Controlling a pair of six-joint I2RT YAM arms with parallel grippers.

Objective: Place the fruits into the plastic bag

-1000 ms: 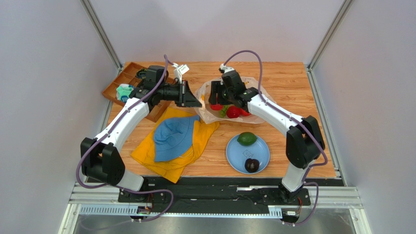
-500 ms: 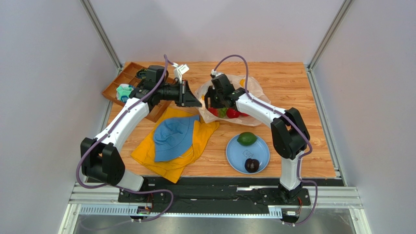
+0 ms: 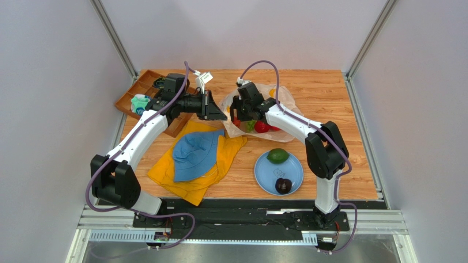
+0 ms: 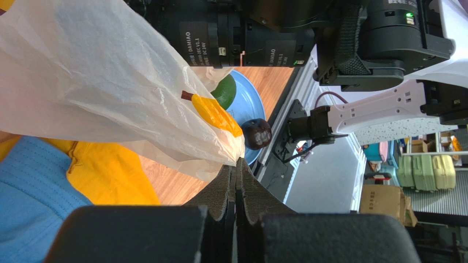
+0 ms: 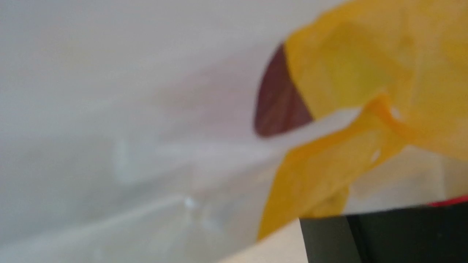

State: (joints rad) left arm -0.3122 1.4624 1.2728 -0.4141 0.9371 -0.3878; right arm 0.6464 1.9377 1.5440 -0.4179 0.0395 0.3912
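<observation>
Now (step): R gripper (image 3: 240, 116) is down inside the mouth of the bag (image 3: 284, 97), w/ red fruits (image 3: 262, 127) lying in the bag at its 4 o'clock. Judged: the drop-off end of one fruit run.
Progress: approx midway, judged. Red fruits plus sth green are in the bag; two pieces are outside it.
Left to do: green fruit (image 3: 278, 156) at 12 o'clock on the plate (image 3: 262, 176), plum (image 3: 283, 186) at 6 o'clock on it, the two apart. Plate sits near the bag, at the bag's 5 o'clock.
L gripper (image 4: 237, 164): clenched on the bag rim at the bag's 9 o'clock. Wrist view shows the pads pressed together w/ thin film nipped at the tips, holding the mouth up and open.
R jaws: wide open. Wrist view gives blurred film, a banana print and a bit of black finger; top view shows the fingers apart, tips partly hidden in the bag. Whether anything sits btwn them: cannot tell.
Next move (judged): R gripper must lift clear of the mouth w/o snagging film, swing to 5 o'clock, then come down over the green fruit w/ jaws wide. L gripper must hold the rim.
Risk: film may cling to the R fingers and drag the bag; a round fruit may roll on the plate.
</observation>
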